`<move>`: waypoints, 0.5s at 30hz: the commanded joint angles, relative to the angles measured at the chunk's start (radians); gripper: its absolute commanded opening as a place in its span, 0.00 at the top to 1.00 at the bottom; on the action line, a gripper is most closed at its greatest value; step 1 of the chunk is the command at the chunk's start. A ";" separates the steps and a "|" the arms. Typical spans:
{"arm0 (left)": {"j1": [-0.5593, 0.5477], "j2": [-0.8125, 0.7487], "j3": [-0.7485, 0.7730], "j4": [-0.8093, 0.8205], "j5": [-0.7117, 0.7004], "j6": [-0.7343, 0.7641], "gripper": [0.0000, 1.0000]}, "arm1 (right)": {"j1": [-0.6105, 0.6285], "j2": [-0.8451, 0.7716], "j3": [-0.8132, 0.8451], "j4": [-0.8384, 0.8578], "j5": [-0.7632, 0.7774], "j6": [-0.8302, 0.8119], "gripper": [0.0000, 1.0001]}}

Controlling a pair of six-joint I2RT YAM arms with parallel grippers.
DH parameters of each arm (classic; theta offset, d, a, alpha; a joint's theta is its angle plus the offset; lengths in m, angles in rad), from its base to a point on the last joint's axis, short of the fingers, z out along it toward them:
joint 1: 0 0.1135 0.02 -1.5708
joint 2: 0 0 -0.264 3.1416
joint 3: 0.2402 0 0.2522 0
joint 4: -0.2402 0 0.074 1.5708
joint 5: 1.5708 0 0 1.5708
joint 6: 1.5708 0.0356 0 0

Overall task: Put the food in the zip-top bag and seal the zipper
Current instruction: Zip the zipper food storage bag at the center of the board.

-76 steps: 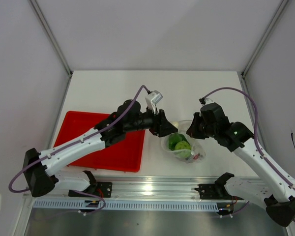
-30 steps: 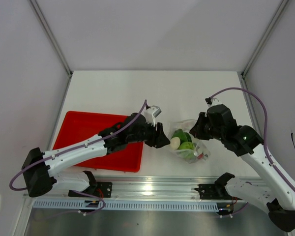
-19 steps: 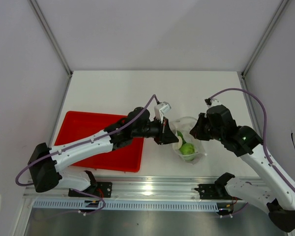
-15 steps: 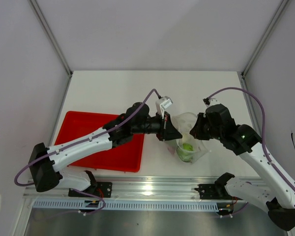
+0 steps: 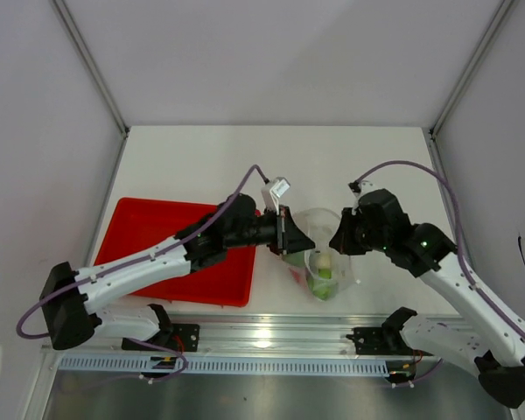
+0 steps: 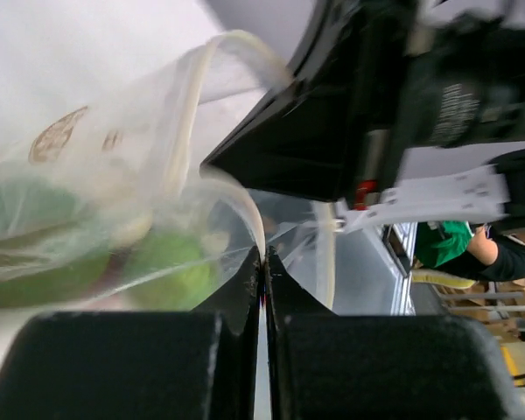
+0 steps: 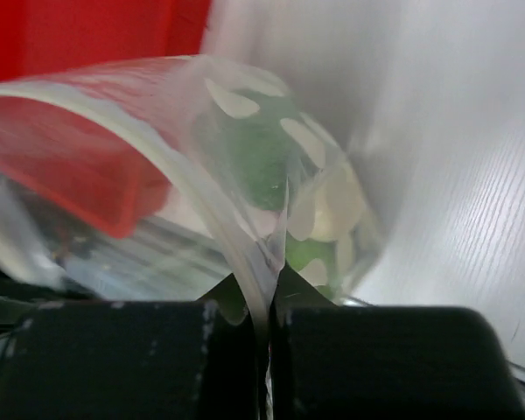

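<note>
The clear zip-top bag hangs between my two grippers with its mouth spread open upward. Green food and a pale piece lie in its bottom. My left gripper is shut on the bag's left rim, and the left wrist view shows the film pinched between the jaws, with green food behind it. My right gripper is shut on the right rim, with green food inside the bag beyond. The zipper shows as a pale strip along the mouth, unsealed.
The red tray lies left of the bag, under my left arm, and shows through the film in the right wrist view. The table's near metal rail runs just below the bag.
My left gripper has closed on the bag's left rim. The bag's mouth is now held open between both grippers. My right gripper stays shut.
</note>
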 commanded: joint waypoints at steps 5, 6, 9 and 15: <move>0.005 0.055 -0.068 0.079 0.026 -0.073 0.99 | 0.027 0.051 -0.012 0.046 -0.069 -0.018 1.00; 0.009 0.061 -0.057 0.067 0.023 -0.068 0.99 | 0.027 0.061 -0.001 0.046 -0.083 -0.023 1.00; 0.021 0.071 -0.026 0.053 0.024 -0.059 0.99 | 0.035 0.064 0.028 0.038 -0.113 -0.029 0.98; 0.044 0.063 0.006 0.022 0.015 -0.045 1.00 | 0.058 0.007 0.031 0.018 -0.136 -0.031 0.59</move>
